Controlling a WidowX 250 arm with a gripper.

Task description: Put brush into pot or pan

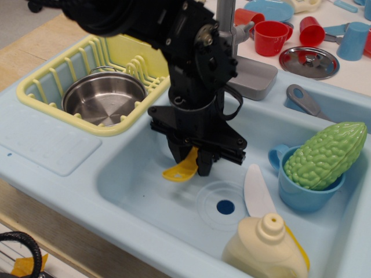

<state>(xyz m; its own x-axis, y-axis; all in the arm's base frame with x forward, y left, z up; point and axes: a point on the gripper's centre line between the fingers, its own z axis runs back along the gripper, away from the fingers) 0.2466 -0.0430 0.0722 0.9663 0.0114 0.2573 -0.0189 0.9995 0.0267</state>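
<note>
My black gripper [191, 164] hangs over the light blue sink basin [145, 191], shut on the yellow brush [181, 169]. The brush's flat handle sticks out down and to the left below the fingers, lifted off the basin floor; its bristles are hidden by the gripper. The shiny steel pot [104, 97] sits in the yellow dish rack [40, 87] to the upper left, empty, well apart from the gripper.
A white-bladed knife [257, 191] lies by the drain [225, 207]. A cream bottle [268, 246] stands at the front right. A blue cup [301, 194] holds a green gourd [324, 153]. The grey faucet [249, 69], red cups and a steel lid [309, 61] are behind.
</note>
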